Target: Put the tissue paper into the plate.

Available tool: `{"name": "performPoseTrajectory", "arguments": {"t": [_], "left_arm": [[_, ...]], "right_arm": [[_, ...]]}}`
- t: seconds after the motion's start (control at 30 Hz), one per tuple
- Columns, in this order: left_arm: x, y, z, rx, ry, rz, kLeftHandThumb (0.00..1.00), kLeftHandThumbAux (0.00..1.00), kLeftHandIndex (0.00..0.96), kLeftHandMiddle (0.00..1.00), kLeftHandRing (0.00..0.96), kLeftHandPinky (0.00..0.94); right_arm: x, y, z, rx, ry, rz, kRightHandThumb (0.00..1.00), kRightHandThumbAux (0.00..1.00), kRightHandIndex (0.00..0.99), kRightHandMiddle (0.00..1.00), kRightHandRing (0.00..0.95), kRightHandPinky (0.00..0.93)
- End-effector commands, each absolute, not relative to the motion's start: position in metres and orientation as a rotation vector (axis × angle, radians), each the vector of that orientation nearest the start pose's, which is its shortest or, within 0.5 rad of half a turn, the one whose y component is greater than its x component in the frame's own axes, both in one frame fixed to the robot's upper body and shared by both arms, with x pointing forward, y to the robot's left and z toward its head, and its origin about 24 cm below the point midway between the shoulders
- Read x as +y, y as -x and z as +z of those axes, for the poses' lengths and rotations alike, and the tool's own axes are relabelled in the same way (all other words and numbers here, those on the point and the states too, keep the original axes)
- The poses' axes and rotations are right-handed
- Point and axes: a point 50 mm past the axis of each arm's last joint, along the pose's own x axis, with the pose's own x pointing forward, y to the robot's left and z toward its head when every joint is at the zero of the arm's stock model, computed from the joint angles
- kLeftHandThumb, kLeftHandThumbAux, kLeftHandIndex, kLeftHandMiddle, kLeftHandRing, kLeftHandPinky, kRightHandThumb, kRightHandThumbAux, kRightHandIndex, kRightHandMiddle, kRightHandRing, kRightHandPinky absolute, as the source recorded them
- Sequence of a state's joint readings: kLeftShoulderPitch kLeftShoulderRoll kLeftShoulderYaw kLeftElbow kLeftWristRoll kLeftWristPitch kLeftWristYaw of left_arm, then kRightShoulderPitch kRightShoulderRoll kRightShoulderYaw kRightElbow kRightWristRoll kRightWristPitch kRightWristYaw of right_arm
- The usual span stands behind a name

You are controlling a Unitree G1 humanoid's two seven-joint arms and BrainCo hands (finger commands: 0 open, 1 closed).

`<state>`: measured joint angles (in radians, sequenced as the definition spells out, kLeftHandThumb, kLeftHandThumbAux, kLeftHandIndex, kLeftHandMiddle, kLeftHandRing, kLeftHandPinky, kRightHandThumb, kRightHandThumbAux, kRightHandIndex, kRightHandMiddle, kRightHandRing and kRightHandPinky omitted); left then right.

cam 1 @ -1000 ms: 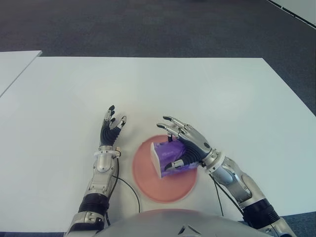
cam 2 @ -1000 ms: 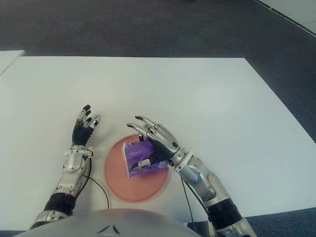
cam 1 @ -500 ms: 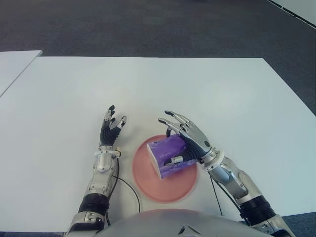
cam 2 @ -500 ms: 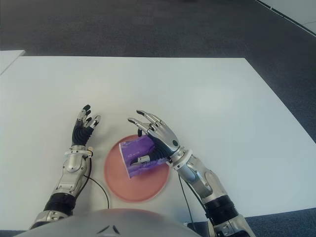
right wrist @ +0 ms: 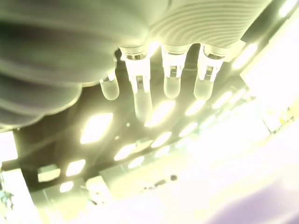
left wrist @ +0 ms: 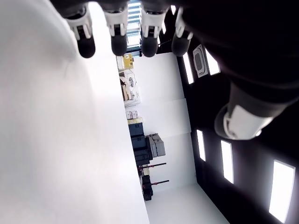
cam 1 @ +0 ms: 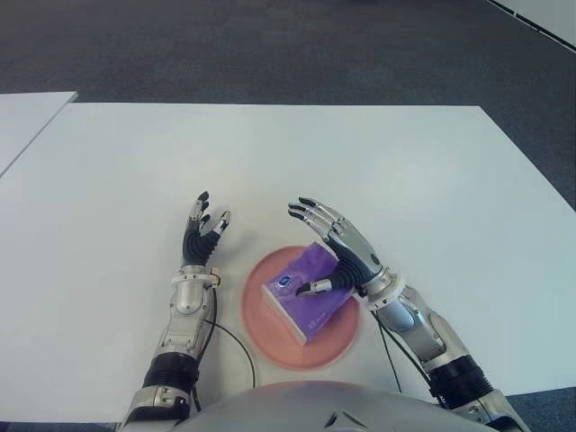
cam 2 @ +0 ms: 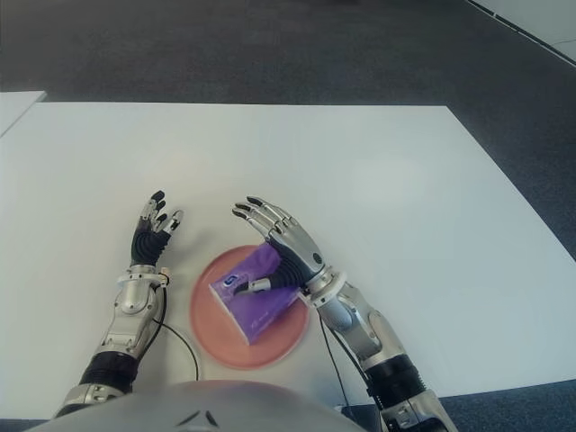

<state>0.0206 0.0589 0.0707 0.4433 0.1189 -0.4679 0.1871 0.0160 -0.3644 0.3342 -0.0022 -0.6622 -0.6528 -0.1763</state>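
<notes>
I've got the purple tissue pack [cam 1: 307, 296] lying flat in the pink plate [cam 1: 261, 331], turned at a slant. Plate sits on the white bench [cam 1: 378, 171], close to the robot's body, btwn the two arms.

Right robot hand [cam 1: 340, 250] is over the plate's far-right edge, palm toward the pack, fingers [cam 1: 310, 212] straight and gripping nothing. Thumb tip shows against the pack's top face; can't tell from the eye views whether it's touching. Right wrist view shows four straight fingertips [right wrist: 171, 80] w/ nothing held in them.

Left robot hand [cam 1: 202, 236] shows just left of the plate, fingers extended, empty; left wrist view confirms, only bare bench under the fingertips [left wrist: 119, 37]. A thin black cable [cam 1: 227, 335] runs on the bench btwn left forearm and plate.
</notes>
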Motion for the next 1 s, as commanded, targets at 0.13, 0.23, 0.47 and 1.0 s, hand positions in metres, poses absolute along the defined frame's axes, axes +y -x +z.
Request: {"name": "performPoseTrajectory", "arguments": {"t": [0.13, 0.23, 0.47, 1.0], "left_arm": [[0.186, -0.227, -0.019, -0.001, -0.167, 0.214, 0.056, 0.554, 0.000, 0.000, 0.000, 0.000], [0.186, -0.227, -0.018, -0.003, -0.172, 0.215, 0.058, 0.554, 0.000, 0.000, 0.000, 0.000], [0.185, -0.228, -0.018, -0.004, -0.172, 0.217, 0.057, 0.548, 0.000, 0.000, 0.000, 0.000], [0.188, -0.228, -0.019, 0.010, -0.177, 0.217, 0.054, 0.541, 0.000, 0.000, 0.000, 0.000]], "right_arm": [[-0.104, -0.213, 0.066, -0.651, 0.753, 0.504, 0.186, 0.369, 0.000, 0.000, 0.000, 0.000], [-0.104, -0.213, 0.067, -0.646, 0.747, 0.506, 0.183, 0.381, 0.000, 0.000, 0.000, 0.000], [-0.104, -0.214, 0.067, -0.628, 0.739, 0.519, 0.176, 0.387, 0.000, 0.000, 0.000, 0.000], [-0.132, -0.256, 0.124, -0.619, 0.558, 0.376, 0.123, 0.374, 0.000, 0.000, 0.000, 0.000]]}}
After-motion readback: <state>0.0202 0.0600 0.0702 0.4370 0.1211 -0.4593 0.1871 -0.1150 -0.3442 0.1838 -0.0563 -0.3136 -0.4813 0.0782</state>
